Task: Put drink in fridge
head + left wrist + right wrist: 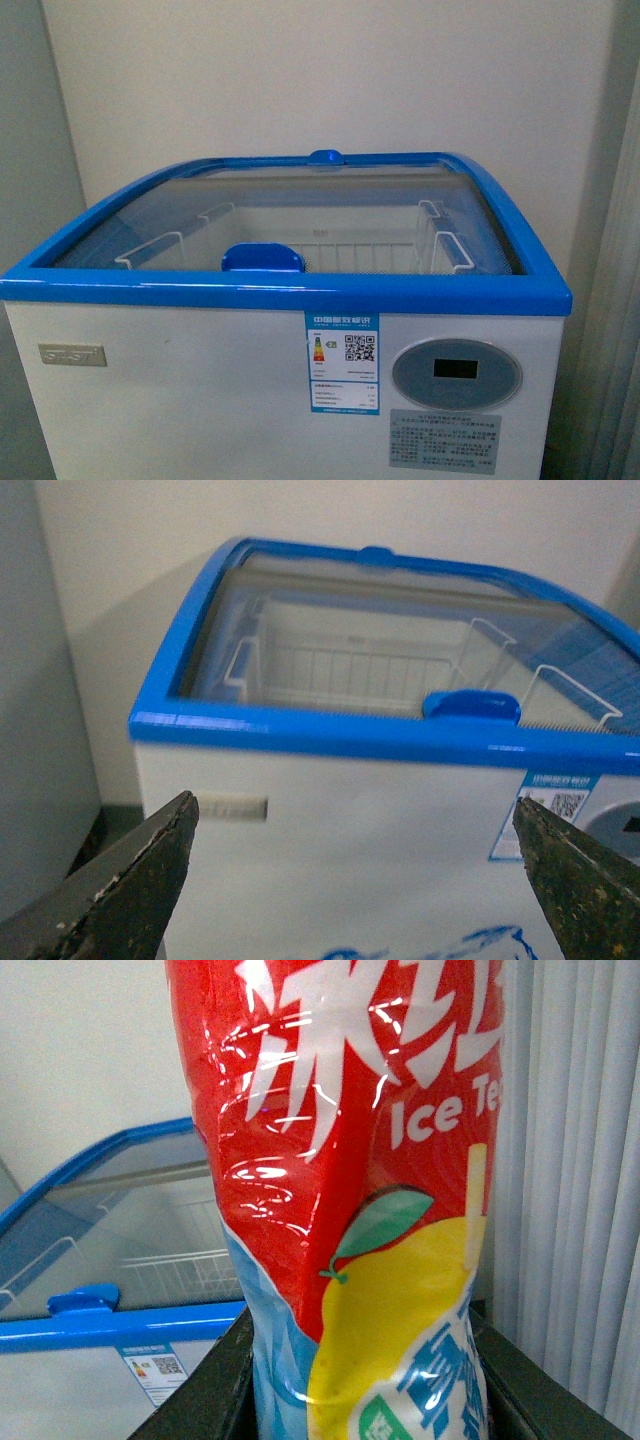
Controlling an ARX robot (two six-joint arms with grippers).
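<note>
The fridge [150, 400] is a white chest freezer with a blue rim and a curved glass lid [300, 195], shut, with a blue handle [262, 258] at its front edge. White wire baskets show under the glass. In the left wrist view the fridge [330, 810] stands just ahead of my open left gripper [355, 825], whose dark fingertips [170, 830] hold nothing. My right gripper [365, 1380] is shut on the drink [340, 1160], a bottle with a red label, white lettering and a yellow lemon picture. The bottle fills the right wrist view; the fridge [100, 1325] lies behind it. Neither arm shows in the front view.
A plain wall [320, 80] rises behind the fridge. A grey cabinet side [40, 730] stands close to the fridge's left. Pale vertical blinds [580, 1160] hang on the right. An oval grey display [456, 373] and a blue energy label [341, 362] sit on the front panel.
</note>
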